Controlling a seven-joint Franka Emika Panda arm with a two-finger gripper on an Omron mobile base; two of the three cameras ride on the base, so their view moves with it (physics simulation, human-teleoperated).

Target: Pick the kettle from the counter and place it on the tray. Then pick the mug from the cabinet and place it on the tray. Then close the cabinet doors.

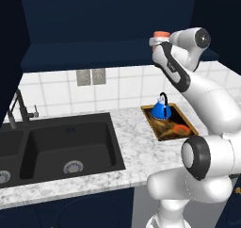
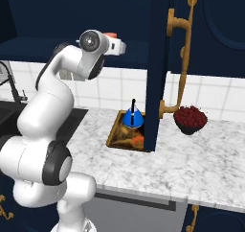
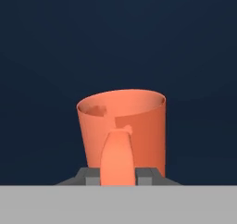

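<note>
Closest to the hand camera, the mug's handle [image 3: 118, 156] faces us, flanked low down by the two grey fingers [image 3: 149, 177], one at each side of it. We read them as set narrowly about the handle; whether they actually press on it we cannot tell. Behind the handle rises the orange mug [image 3: 121, 126], upright, against the dark blue interior of the cabinet [image 3: 120, 38].

From the left base camera, our white arm [image 1: 207, 100] reaches up from the near right, and the mug [image 1: 160, 34] shows just beyond the wrist, at shelf height, well above the table [image 1: 136, 147]. We judge this to be the pick of the mug: the handle offers a thin, graspable part, hence the head-on approach.

Lower and farther, the tray [image 1: 186, 123] lies on the table to the right of the black sink [image 1: 61, 147], with the blue kettle [image 1: 161, 110] standing upright at its far end. Near space on the tray seems free for the mug.

One cabinet door [image 2: 158, 68] hangs open, its brass handle [image 2: 182, 53] toward the bowl of red fruit [image 2: 190, 117] at far right.
</note>
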